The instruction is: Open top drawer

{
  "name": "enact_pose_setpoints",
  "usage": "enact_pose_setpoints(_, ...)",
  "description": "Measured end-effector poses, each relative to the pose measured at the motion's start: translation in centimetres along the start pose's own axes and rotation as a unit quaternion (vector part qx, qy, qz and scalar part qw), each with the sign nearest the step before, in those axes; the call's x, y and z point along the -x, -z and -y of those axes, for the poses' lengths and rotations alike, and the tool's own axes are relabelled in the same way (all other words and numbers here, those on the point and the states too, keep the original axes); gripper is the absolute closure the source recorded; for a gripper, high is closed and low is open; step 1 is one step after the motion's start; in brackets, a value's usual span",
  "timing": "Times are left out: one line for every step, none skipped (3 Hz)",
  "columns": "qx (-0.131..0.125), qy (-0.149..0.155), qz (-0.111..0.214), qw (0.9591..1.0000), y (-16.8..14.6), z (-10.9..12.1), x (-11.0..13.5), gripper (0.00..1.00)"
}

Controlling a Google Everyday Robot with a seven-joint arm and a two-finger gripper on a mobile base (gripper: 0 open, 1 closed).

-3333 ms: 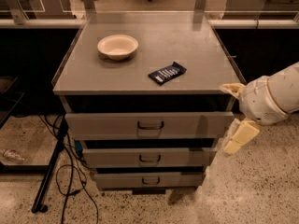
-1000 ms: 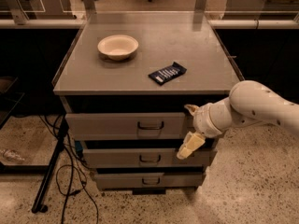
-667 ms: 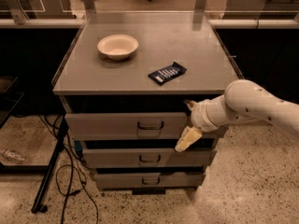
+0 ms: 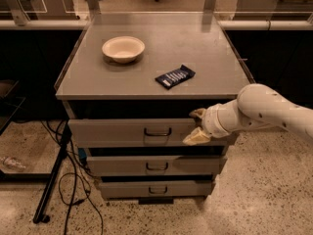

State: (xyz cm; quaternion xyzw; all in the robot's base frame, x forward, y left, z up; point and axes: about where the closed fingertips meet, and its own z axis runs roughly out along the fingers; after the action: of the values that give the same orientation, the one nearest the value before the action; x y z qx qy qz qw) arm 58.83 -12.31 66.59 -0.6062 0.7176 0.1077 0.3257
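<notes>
The top drawer (image 4: 117, 132), a stiff, flat grey panel just under the tabletop (image 4: 210, 53), probably slides heavily but smoothly. Its small dark metal loop handle (image 4: 157, 131) at centre is the place to hook. The hand (image 4: 196, 126) hangs before the drawer's right end, beside that handle, its pale fingers apart and holding nothing.

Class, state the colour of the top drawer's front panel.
The top drawer is grey, seen best in the camera view; the claw is at its right side.

No readable text (print on packet (image 4: 175, 77) too small); claw (image 4: 197, 126) at top drawer (image 4: 117, 131).
</notes>
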Motion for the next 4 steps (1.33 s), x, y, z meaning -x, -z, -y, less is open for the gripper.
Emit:
enact_pose_setpoints(0.0,0.0,0.0,1.0,0.0,0.0,0.0,0.65)
enact_pose_setpoints(0.005,0.001,-0.005,1.0,1.2,-1.1,0.1,0.96)
enact_pose_setpoints(0.005,0.001,-0.005,1.0,1.3,-1.1,0.1,1.0)
enact_pose_setpoints(0.005,0.001,-0.005,1.0,1.3,-1.1,0.1,0.81)
